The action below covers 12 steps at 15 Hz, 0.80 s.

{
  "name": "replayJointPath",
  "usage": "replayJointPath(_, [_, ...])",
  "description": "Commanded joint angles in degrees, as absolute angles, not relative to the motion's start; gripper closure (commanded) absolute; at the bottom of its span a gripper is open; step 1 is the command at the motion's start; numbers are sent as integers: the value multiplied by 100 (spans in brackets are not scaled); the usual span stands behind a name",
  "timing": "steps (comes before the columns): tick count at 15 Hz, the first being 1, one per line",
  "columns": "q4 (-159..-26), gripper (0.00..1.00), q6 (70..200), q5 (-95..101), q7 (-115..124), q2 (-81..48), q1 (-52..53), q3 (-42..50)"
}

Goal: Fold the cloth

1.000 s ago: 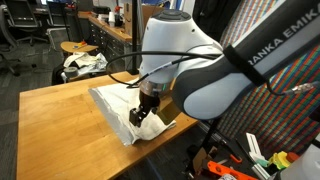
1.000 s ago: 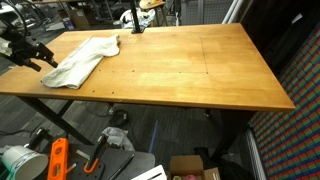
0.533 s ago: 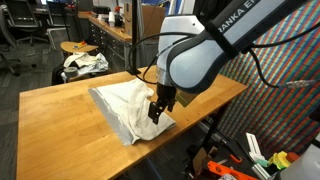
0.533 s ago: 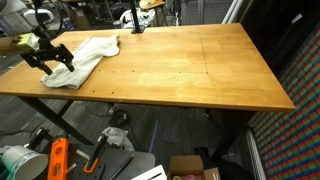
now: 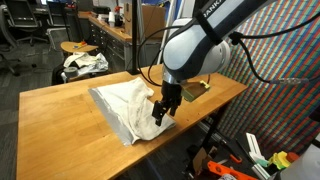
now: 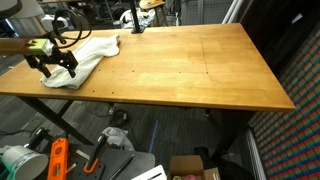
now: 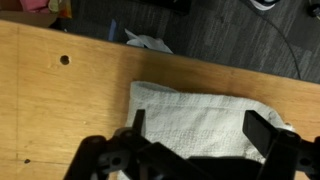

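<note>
Wrist view: end effector [image 7: 197, 126] is seen released, its two dark fingers [image 7: 137, 121] spread wide, nothing clamped between them. The large off-white, wrinkly, thin fabric cloth [image 7: 195, 108] is seen between and below the fingers, filling the centre and lower right of the frame. It lies on the light wooden bench [image 7: 60, 100], with its upper edge close to the bench edge. A small round hole [image 7: 65, 60] is seen in the bench top at upper left. Dark floor is visible past the edge along the top of the frame.

In an exterior view, the cloth [image 5: 122, 103] is laid flat but rumpled at frame centre, with a greyish edge along its lower side. The end effector [image 5: 160, 117] is pointed down over the cloth's right end, near the bench [image 5: 60, 120] edge. Contact with the fabric cannot be judged there. A smaller white-and-dark patterned fabric bundle [image 5: 84, 63] is seen on a dark seat at upper left, well apart from the bench.

In an exterior view, the cloth [image 6: 97, 50] is at the upper left, on a corner of the bench [image 6: 190, 70]. The end effector [image 6: 55, 68] is at the cloth's lower-left end.
</note>
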<state>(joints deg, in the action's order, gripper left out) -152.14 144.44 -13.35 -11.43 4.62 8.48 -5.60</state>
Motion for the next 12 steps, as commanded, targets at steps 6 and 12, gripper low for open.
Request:
replayJointPath(6, [-15060,0,14540,-2217,-1891,-5,786,-490])
replayJointPath(12, [-14941,0,14775,-2220,-1878,-340,635,-504])
